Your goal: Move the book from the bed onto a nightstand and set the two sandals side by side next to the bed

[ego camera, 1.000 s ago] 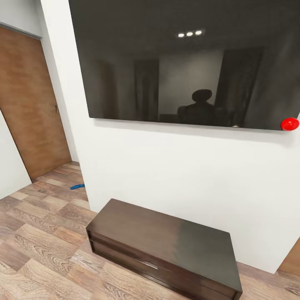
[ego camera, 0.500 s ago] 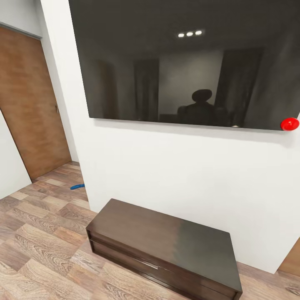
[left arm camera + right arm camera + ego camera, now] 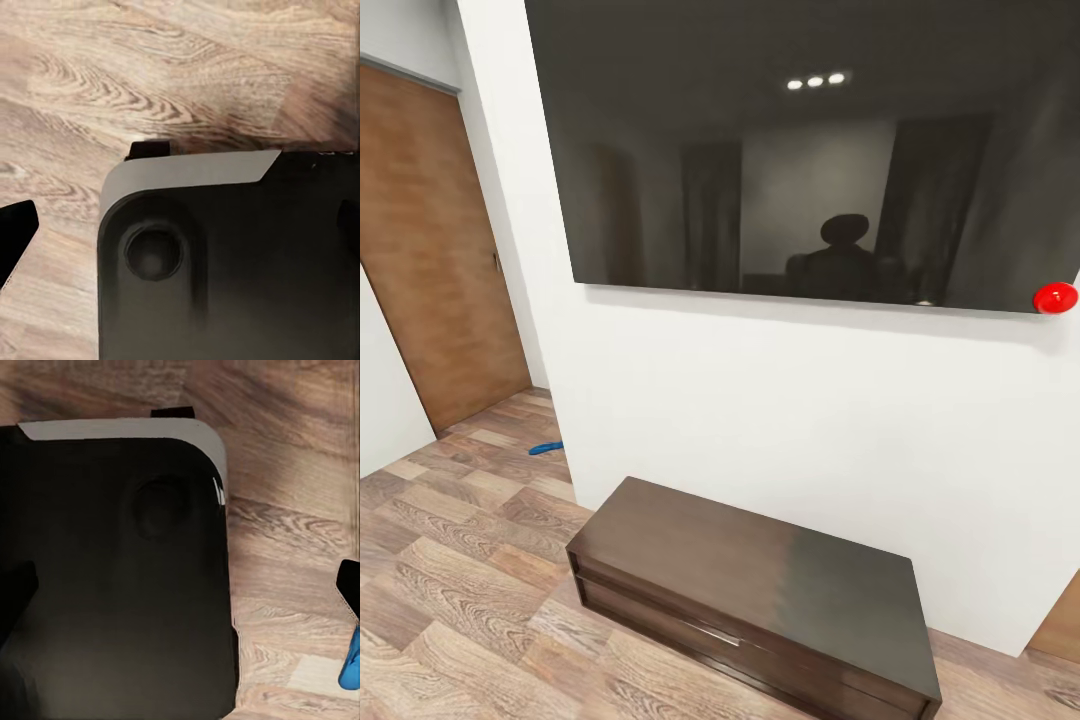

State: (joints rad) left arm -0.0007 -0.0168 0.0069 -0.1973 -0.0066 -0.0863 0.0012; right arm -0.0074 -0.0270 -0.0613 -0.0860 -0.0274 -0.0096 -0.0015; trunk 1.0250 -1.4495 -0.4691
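Note:
A thin sliver of one bright blue sandal [image 3: 545,447] lies on the wood floor at the left, half hidden behind the white wall's corner. In the right wrist view a blue sandal edge [image 3: 351,661] lies on the floor beside my dark base. My right gripper [image 3: 180,589] is open, its black fingertips [image 3: 349,585] far apart above the base and floor. The left gripper [image 3: 180,225] is open too, one fingertip [image 3: 15,234] over the planks, with nothing between the fingers. The book, the bed and the nightstand are out of view.
A large dark TV [image 3: 810,150] hangs on the white wall straight ahead, with a red dot [image 3: 1055,297] at its lower right corner. Below it stands a long low dark TV cabinet [image 3: 750,590]. A brown wooden door [image 3: 430,250] is at the left, beyond the plank floor [image 3: 450,590].

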